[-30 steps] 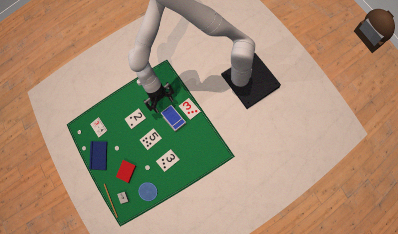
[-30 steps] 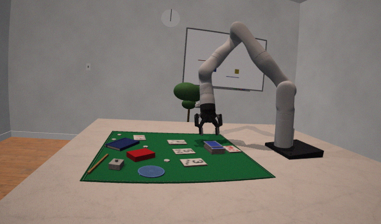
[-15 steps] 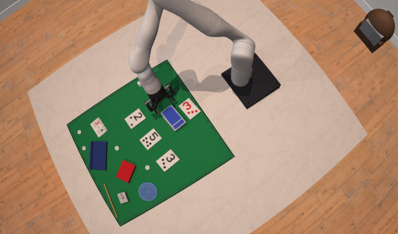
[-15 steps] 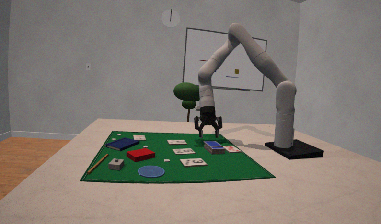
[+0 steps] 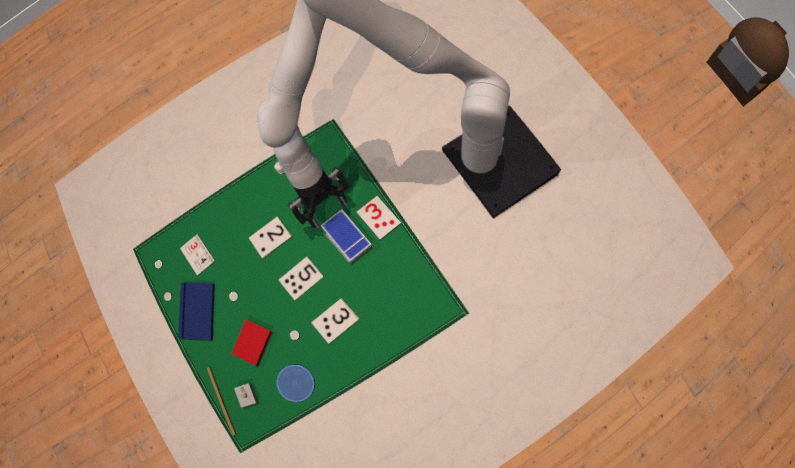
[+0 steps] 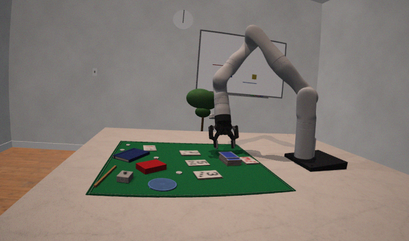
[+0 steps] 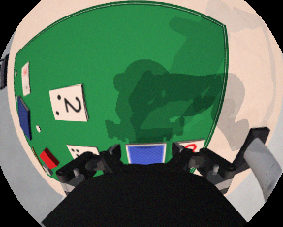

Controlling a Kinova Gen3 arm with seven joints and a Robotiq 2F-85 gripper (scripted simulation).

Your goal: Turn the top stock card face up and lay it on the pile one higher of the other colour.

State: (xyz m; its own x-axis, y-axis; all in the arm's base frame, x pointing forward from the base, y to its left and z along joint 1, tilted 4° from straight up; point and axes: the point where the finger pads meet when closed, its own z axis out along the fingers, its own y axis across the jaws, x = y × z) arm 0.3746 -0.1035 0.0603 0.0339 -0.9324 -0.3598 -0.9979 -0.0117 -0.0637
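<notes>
Biggest thing on the table is the green mat (image 5: pixel 388 291), and the arm (image 6: pixel 277 59) arches over it from its black base (image 5: pixel 522 174) out at about 2 o'clock in the top view. Next down in size: a navy book (image 5: pixel 195 310) at 8 o'clock on the mat, a red box (image 5: pixel 251 342) just past it, and a blue disc (image 5: pixel 295 383) near 6. The face-down stock (image 5: pixel 345 234) — blue back up, a proper little stack — sits near the 2 o'clock edge. Right beside it at 3 o'clock lies a red 3 (image 5: pixel 378 217). At its 9 o'clock there's a black 2 (image 5: pixel 269 236), with a black 5 (image 5: pixel 300 277) and a black 3 (image 5: pixel 334 320) trailing off toward 6. The gripper (image 6: pixel 223 145) hangs just above the mat at the stock's 11 o'clock, not touching it — jaws spread wide, nothing between them. Smallest bits: a grey block (image 5: pixel 245 395), a pencil (image 5: pixel 220 401) and a few white tokens (image 5: pixel 294 334).
</notes>
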